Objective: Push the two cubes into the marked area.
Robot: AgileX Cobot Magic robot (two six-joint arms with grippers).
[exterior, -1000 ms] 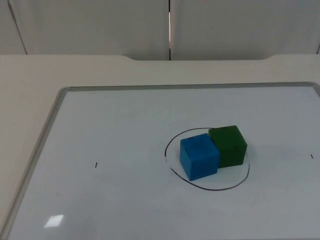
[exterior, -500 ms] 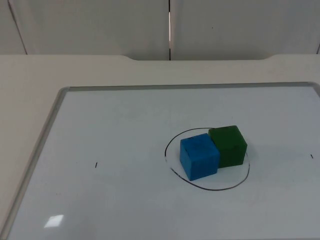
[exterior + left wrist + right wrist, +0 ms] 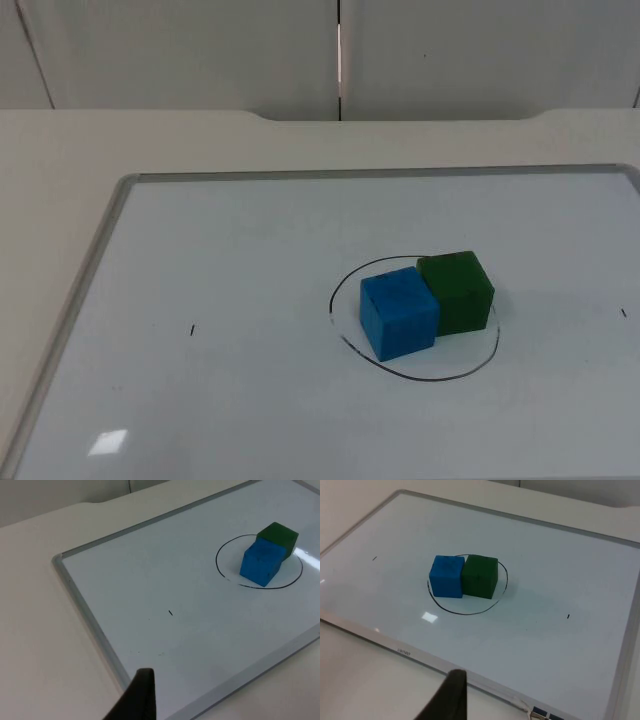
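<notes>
Of my left gripper (image 3: 141, 700) and my right gripper (image 3: 451, 700), one black fingertip each is visible, so I cannot tell how either is set. Both hang back over the whiteboard's (image 3: 250, 400) near edge, well apart from the cubes. The blue cube (image 3: 399, 312) and green cube (image 3: 457, 291) touch side by side inside the drawn circle (image 3: 420, 377); the green one's far corner possibly overlaps the line.
</notes>
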